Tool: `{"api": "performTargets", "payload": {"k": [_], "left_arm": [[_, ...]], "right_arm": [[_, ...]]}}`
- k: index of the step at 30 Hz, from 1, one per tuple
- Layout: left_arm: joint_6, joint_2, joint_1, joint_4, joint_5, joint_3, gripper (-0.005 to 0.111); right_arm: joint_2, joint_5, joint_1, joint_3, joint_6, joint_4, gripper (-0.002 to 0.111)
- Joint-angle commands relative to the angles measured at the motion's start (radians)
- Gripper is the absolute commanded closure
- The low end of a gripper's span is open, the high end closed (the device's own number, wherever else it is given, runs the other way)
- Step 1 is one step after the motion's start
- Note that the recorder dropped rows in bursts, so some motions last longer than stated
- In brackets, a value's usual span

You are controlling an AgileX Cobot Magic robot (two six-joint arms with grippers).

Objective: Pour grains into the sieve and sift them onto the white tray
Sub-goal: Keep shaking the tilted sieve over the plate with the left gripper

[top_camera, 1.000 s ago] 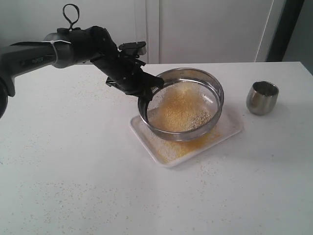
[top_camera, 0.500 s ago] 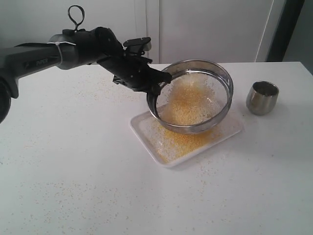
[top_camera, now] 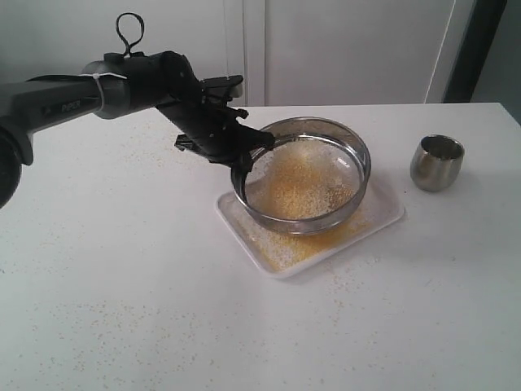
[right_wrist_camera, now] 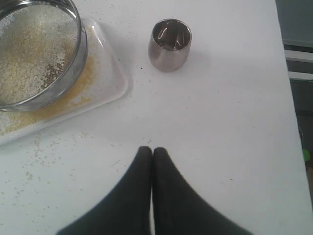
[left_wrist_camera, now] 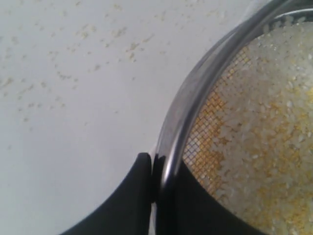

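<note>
Across the exterior view, a wide round shallow sieve with a shiny steel rim and wire-mesh bottom (top_camera: 361,163) sits over a flat rectangular white tray with rounded corners (top_camera: 389,213), which lies on the white table (top_camera: 122,285). The left gripper (top_camera: 242,153) reaches in from the left and pinches the sieve's near-left rim wall. A loose heap of golden-yellow and paler whitish grains (top_camera: 295,186) lies on the mesh, and a yellow layer covers the tray floor beneath and in front of the sieve. A small rounded steel cup (top_camera: 436,163) stands upright on the table, well apart to the right of the tray. Stray specks dot the table.

From the left wrist view, one black finger (left_wrist_camera: 129,200) presses against the outside of the steel rim and the other sits dark inside it, with the wall clamped between them. Whitish grains over yellow ones fill the mesh.

From the right wrist view, the right gripper (right_wrist_camera: 150,152) hangs over bare table with its two black fingers pressed together and nothing between them. The cup, the tray corner and the sieve lie beyond it.
</note>
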Motion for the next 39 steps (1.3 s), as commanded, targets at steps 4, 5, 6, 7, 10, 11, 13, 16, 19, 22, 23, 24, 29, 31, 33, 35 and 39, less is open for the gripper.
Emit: {"api": "performTargets", "payload": {"k": [4,5,6,7,10,11,13,16,19,22,23,24,29,31,33,35,39], "left_arm": [[0.159,-0.027,0.018,-0.2,0.058,-0.005,0.107],[0.133,-0.024,0.018,-0.179,0.028,-0.005,0.107],[0.06,-0.02,0.021,-0.172,0.016,-0.005,0.107],[0.008,-0.019,0.023,-0.176,0.023,-0.005,0.107],[0.092,-0.021,0.01,-0.165,0.079,-0.005,0.107],[0.151,-0.021,0.002,-0.137,0.072,-0.005,0.107],[0.067,-0.015,0.0,-0.071,0.033,-0.005,0.107],[-0.076,-0.011,0.012,-0.05,0.067,-0.005,0.107],[0.093,-0.023,0.003,-0.056,0.081,-0.005,0.107],[0.0,-0.011,0.014,-0.056,0.056,-0.005,0.107],[-0.045,-0.009,0.014,-0.056,0.074,-0.005,0.107],[-0.053,-0.009,0.014,-0.056,0.093,-0.005,0.107],[-0.034,-0.024,-0.016,-0.056,0.123,-0.005,0.107],[-0.034,-0.03,-0.016,-0.059,0.123,-0.005,0.107],[-0.04,-0.034,-0.016,-0.059,0.163,-0.005,0.107],[-0.04,-0.038,-0.016,-0.059,0.215,-0.005,0.107],[-0.041,-0.036,-0.024,0.026,0.174,-0.005,0.107]], "right_arm": [[-0.006,-0.014,-0.009,0.003,0.002,-0.004,0.108],[-0.006,-0.014,-0.009,0.003,0.002,-0.004,0.108],[-0.006,-0.014,-0.009,0.003,0.002,-0.004,0.108],[-0.006,-0.014,-0.009,0.003,0.002,-0.004,0.108],[-0.006,-0.014,-0.009,0.003,0.002,-0.004,0.108],[-0.006,-0.014,-0.009,0.003,0.002,-0.004,0.108],[-0.006,-0.014,-0.009,0.003,0.002,-0.004,0.108],[-0.006,-0.014,-0.009,0.003,0.002,-0.004,0.108],[-0.006,-0.014,-0.009,0.003,0.002,-0.004,0.108],[-0.006,-0.014,-0.009,0.003,0.002,-0.004,0.108],[-0.006,-0.014,-0.009,0.003,0.002,-0.004,0.108],[-0.006,-0.014,-0.009,0.003,0.002,-0.004,0.108],[-0.006,-0.014,-0.009,0.003,0.002,-0.004,0.108],[-0.006,-0.014,-0.009,0.003,0.002,-0.004,0.108],[-0.006,-0.014,-0.009,0.003,0.002,-0.004,0.108],[-0.006,-0.014,-0.009,0.003,0.002,-0.004,0.108],[-0.006,-0.014,-0.009,0.003,0.002,-0.004,0.108]]}}
